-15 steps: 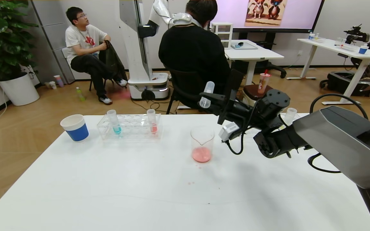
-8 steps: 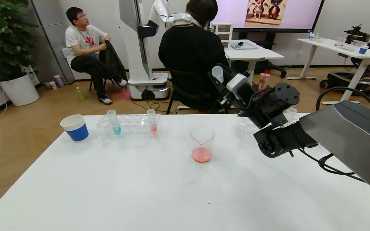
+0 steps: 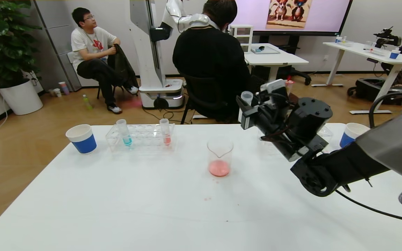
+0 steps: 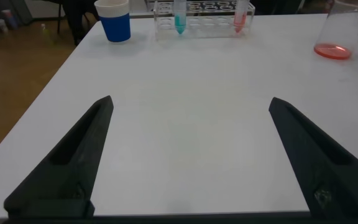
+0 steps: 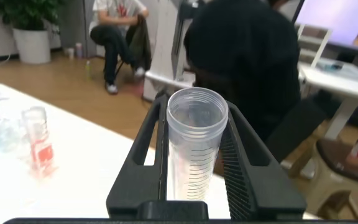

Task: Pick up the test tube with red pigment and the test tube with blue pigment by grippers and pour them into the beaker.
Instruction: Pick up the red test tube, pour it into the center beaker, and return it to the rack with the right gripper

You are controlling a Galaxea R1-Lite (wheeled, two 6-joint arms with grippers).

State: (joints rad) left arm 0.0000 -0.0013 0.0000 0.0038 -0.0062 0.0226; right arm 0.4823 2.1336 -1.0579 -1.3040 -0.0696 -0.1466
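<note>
Pincer on the right arm (image 3: 248,104) clenches an upright emptied tube (image 3: 246,98); blue tube (image 3: 127,136) stands upright far leftward in the rack (image 3: 141,138), nearer the released left pincer (image 4: 191,155).

My right gripper (image 3: 248,104) is raised above the table's far edge, right of centre — fingers clamped on an upright empty tube (image 5: 193,146), wrist level. My left gripper (image 4: 188,155) hovers low over the near-left area — fingers spread wide, holding nothing.

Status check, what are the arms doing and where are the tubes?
Right gripper shut on emptied tube, upright. Left gripper open, idle. Blue tube racked. Beaker holds red.
</note>
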